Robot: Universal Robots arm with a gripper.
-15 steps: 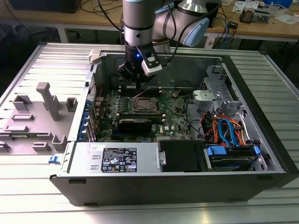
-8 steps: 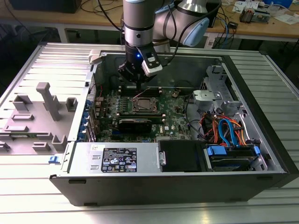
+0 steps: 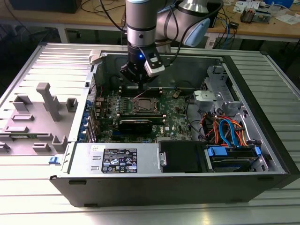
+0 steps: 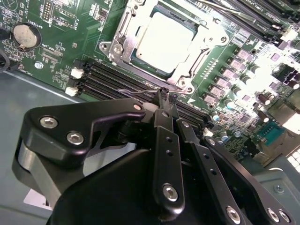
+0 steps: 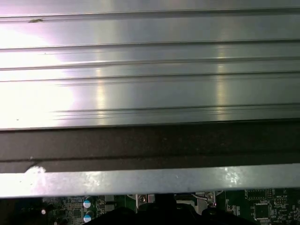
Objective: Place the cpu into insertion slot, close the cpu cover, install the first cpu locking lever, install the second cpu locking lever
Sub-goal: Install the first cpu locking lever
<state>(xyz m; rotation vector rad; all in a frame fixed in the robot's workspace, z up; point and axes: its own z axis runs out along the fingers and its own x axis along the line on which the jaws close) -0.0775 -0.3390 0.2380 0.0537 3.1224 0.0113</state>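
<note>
Arm (image 3: 140, 28) stands over the open case (image 3: 197, 183) on the ribbed desk (image 3: 28, 206). In the second wrist view the cpu (image 4: 164, 40) lies seated in the slot (image 3: 151, 111), with the cover (image 4: 199, 52) flat around it. Fingers (image 4: 162, 112) are clenched, tips together at the slot's edge against a thin wire lever (image 4: 136, 92), just beside the memory slots (image 4: 108, 77). Cannot tell whether the wire is pinched between them. In the exterior view the fingers hang near the slot, at its 11 o'clock.
</note>
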